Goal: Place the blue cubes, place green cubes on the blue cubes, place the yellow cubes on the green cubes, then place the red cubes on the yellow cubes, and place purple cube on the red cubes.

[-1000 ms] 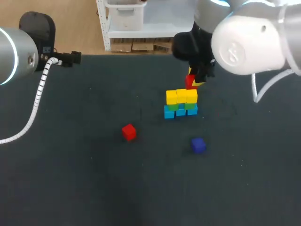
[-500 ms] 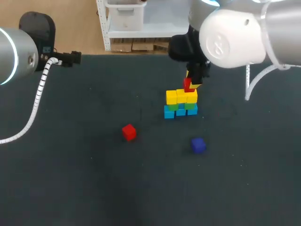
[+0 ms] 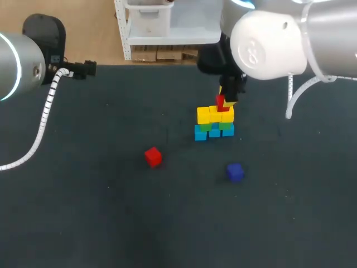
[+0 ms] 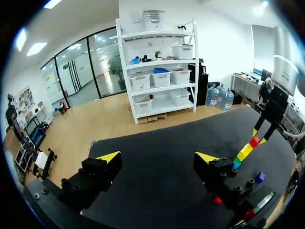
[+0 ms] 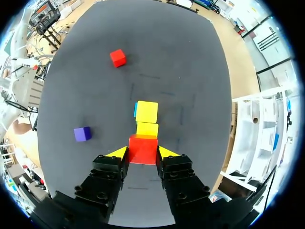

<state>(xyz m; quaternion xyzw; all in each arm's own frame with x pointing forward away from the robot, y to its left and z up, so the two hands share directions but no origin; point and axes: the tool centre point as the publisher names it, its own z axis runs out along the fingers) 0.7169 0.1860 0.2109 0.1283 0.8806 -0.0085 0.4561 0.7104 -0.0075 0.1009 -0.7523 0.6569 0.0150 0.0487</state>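
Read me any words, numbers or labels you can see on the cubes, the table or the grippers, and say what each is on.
None can be read.
The stacked cubes, the red cube in the right gripper, the loose red cube and the purple cube show plain faces.
The table and the left gripper show no legible marks.
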